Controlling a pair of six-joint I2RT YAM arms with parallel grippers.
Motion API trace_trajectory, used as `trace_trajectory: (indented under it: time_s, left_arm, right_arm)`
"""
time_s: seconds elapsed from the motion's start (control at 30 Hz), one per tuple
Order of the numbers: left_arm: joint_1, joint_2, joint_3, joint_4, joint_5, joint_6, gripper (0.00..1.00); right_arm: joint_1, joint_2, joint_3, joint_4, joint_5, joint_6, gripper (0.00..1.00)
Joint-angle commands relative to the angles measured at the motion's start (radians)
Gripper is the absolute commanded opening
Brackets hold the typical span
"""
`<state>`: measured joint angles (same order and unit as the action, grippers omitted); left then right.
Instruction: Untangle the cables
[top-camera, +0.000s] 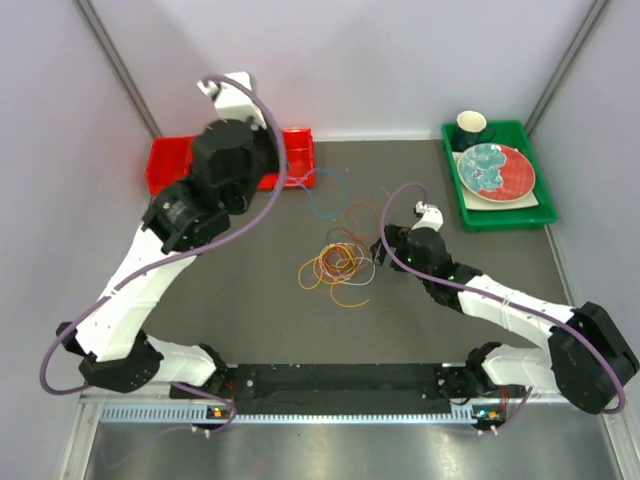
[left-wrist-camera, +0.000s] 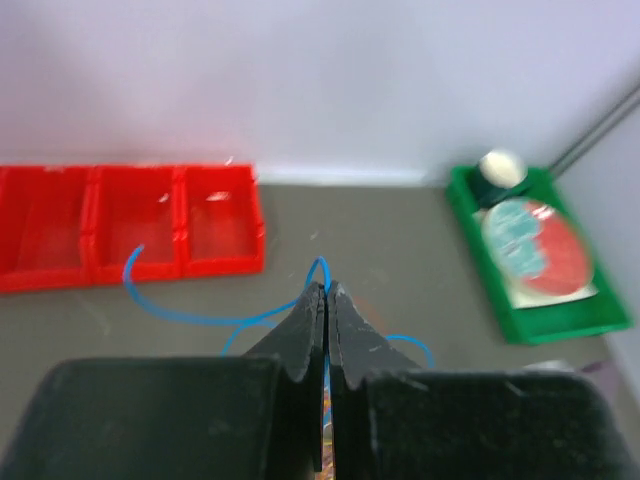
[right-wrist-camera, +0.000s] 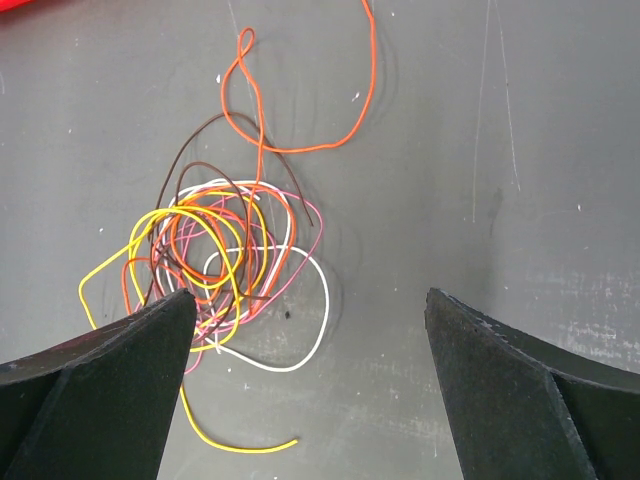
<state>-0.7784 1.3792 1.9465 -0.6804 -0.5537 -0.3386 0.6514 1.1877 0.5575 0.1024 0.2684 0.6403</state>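
The tangled cables (top-camera: 340, 262) lie mid-table as a heap of orange, yellow, white, pink and brown loops, also in the right wrist view (right-wrist-camera: 215, 250). An orange cable (right-wrist-camera: 330, 140) trails off beyond the heap. My left gripper (left-wrist-camera: 325, 290) is shut on a thin blue cable (left-wrist-camera: 180, 315), held high above the table. In the top view this gripper (top-camera: 298, 182) is mostly hidden under its arm. My right gripper (right-wrist-camera: 310, 300) is open and empty, just right of the heap (top-camera: 385, 250), with a white loop (right-wrist-camera: 322, 300) near its left finger.
A red bin (top-camera: 230, 160) stands at the back left, also in the left wrist view (left-wrist-camera: 130, 225). A green tray (top-camera: 500, 210) at the back right holds a plate (top-camera: 495, 170) and a dark cup (top-camera: 471, 125). Walls close in the back and both sides.
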Motion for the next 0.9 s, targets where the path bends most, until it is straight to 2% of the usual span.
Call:
trace_trajectory:
  time_s: [0.0, 0.03, 0.1, 0.2, 0.3, 0.6, 0.87]
  left_arm:
    - [0.002, -0.015, -0.271, -0.036, -0.097, -0.051, 0.0]
    - [0.007, -0.029, -0.37, -0.048, -0.136, -0.097, 0.0]
    - [0.036, -0.068, -0.469, -0.06, -0.147, -0.154, 0.0]
    - [0.103, -0.112, -0.688, -0.048, -0.095, -0.255, 0.0]
    - [0.178, -0.126, -0.806, -0.022, -0.009, -0.292, 0.0]
    - [0.212, -0.079, -0.877, 0.036, 0.077, -0.298, 0.0]
    - [0.212, 0.047, -0.937, 0.145, 0.204, -0.312, 0.0]
  right_arm:
    - [0.002, -0.023, 0.025, 0.011, 0.015, 0.013, 0.95]
    - [0.001, -0.028, 0.025, 0.011, 0.014, 0.012, 0.95]
    - [0.002, -0.03, 0.021, 0.013, 0.015, 0.012, 0.95]
    - [0.001, -0.028, 0.022, 0.011, 0.011, 0.012, 0.95]
    - [0.002, -0.03, 0.022, 0.013, 0.012, 0.012, 0.95]
    - [0.002, -0.028, 0.024, 0.01, 0.012, 0.012, 0.95]
    - [0.004, -0.027, 0.025, 0.01, 0.012, 0.012, 0.95]
